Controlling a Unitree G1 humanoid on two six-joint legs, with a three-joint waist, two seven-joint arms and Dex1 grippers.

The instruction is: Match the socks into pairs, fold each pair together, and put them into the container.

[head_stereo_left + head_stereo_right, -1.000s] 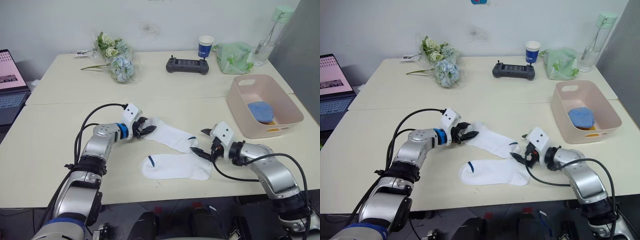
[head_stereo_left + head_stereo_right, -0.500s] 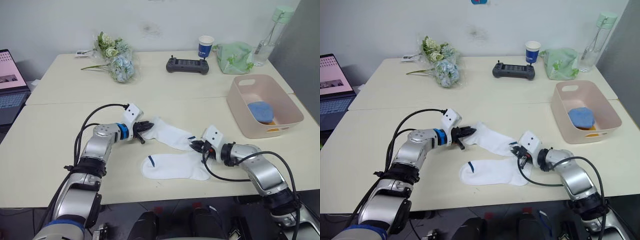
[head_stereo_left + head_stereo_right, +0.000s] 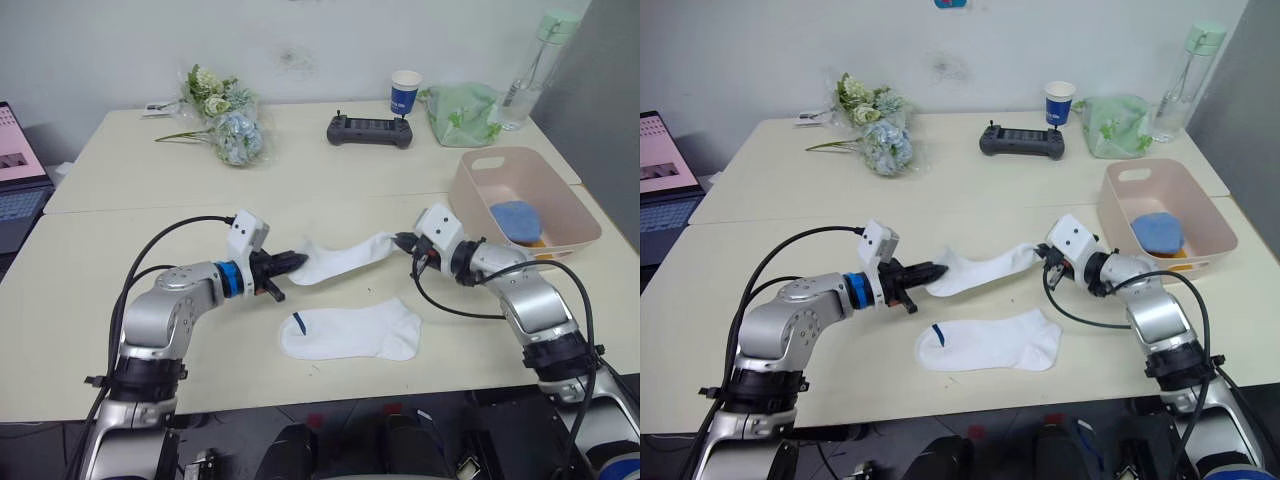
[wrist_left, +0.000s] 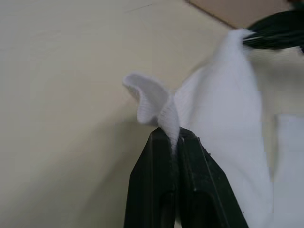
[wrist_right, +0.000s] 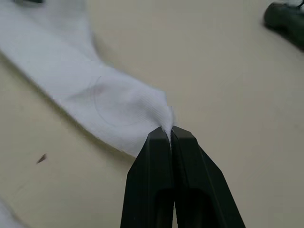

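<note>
Two cream tables (image 3: 90, 250) pushed together before a white wall carry, from upper left to upper right, artificial flowers (image 3: 222, 125), a black controller (image 3: 368, 130), a paper cup (image 3: 405, 92), a green cloth bag (image 3: 465, 112) and a water bottle (image 3: 530, 70). At centre the left gripper (image 3: 290, 262) and right gripper (image 3: 404, 241), each pinched tight on one end, hold a white sock (image 3: 340, 260) stretched between them above its mate (image 3: 350, 332), which lies flat; the pink container (image 3: 480, 195) at right holds a light blue pair (image 3: 517, 219). A second earlier both socks lay on the table, the right gripper open beside them.
</note>
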